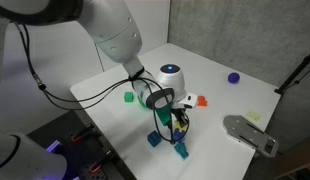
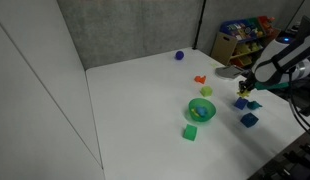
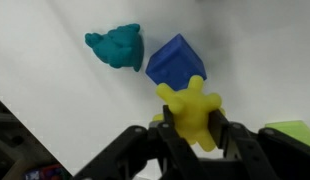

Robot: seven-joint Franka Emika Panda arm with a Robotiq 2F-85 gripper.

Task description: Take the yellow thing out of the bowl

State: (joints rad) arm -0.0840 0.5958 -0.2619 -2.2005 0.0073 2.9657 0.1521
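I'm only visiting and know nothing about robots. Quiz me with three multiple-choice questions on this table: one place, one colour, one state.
1. The bowl is: A upside down, B upright on the table, C lifted.
2. The ball is: A red, B purple, C white.
3. The yellow thing is: A in the bowl, B beside the ball, C between the gripper's fingers.
Answers: B, its hollow faces up; B, purple in both exterior views; C, the wrist view shows the gripper shut on it.
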